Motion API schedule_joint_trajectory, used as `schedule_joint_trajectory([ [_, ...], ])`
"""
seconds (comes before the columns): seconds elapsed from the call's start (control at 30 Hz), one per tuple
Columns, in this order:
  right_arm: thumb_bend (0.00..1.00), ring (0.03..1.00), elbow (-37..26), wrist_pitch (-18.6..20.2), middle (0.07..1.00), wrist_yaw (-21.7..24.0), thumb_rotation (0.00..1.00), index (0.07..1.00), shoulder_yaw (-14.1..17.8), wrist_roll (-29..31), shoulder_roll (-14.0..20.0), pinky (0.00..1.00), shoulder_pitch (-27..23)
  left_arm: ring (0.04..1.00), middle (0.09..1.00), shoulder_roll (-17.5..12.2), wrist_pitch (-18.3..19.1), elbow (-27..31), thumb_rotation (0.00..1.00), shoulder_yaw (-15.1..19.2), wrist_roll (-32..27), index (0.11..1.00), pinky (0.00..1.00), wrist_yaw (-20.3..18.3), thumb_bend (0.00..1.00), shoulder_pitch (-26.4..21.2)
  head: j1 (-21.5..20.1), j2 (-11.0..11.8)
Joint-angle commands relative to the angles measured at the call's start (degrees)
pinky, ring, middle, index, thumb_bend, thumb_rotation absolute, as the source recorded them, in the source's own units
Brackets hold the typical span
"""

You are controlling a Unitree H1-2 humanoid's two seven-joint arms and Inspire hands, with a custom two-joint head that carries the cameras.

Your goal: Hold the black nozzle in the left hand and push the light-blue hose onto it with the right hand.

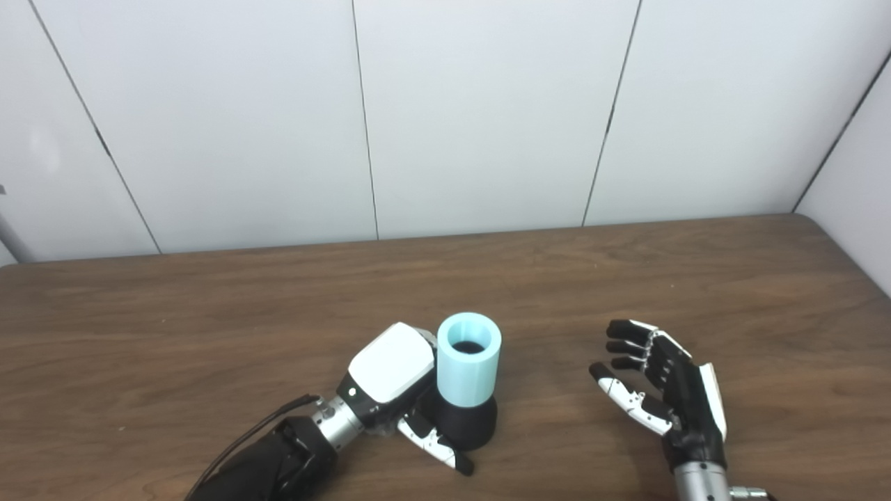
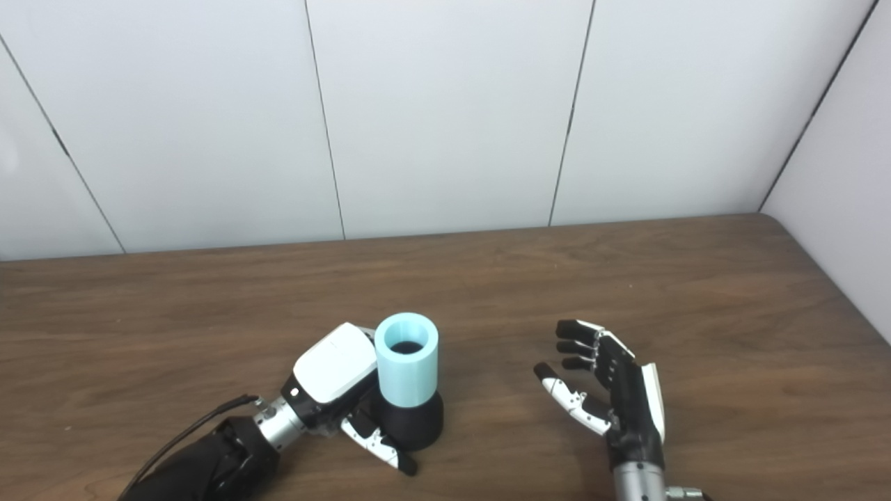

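The table (image 1: 209, 306) is running brown and bare along its left part, with open room reaching back to the white wall (image 1: 243, 125) at its far edge. The left arm is coming in from the bottom left, and the left hand (image 1: 393, 379) is lying low on the table, its white back turned up, fingers wrapping around the nozzle (image 1: 466, 426) with the thumb (image 1: 438, 449) crossing in front of the black base. The nozzle is standing upright on the table near the front edge, a little left of centre. The hose (image 1: 469, 369) is sitting on top of it, upright, its open end facing up and showing a dark inside; its lower edge is meeting the wider black base. Between the hose and the right hand (image 1: 661, 390) a bare stretch of table is lying open. The right hand is hovering well apart from the hose, holding nothing, palm turned left, fingers spread and slightly curled. Beyond it the table is continuing bare to the rounded far right corner.
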State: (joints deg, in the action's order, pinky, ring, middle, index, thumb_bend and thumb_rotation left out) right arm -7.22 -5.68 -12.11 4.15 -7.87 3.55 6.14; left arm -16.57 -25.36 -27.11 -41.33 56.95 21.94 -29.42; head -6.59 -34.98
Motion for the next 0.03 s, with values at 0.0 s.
schedule_joint_trajectory([
  [0.0, 0.32, 0.662, -1.21, -0.01, 0.683, 0.25, 0.13, 0.657, 0.24, -0.27, -0.54, 0.58, -0.86, 0.600, 0.601, -1.60, 7.07, -4.09, 0.09, -0.96, 3.32, 0.568, 0.55, -5.00, 0.75, 6.26, -0.11, -0.07],
])
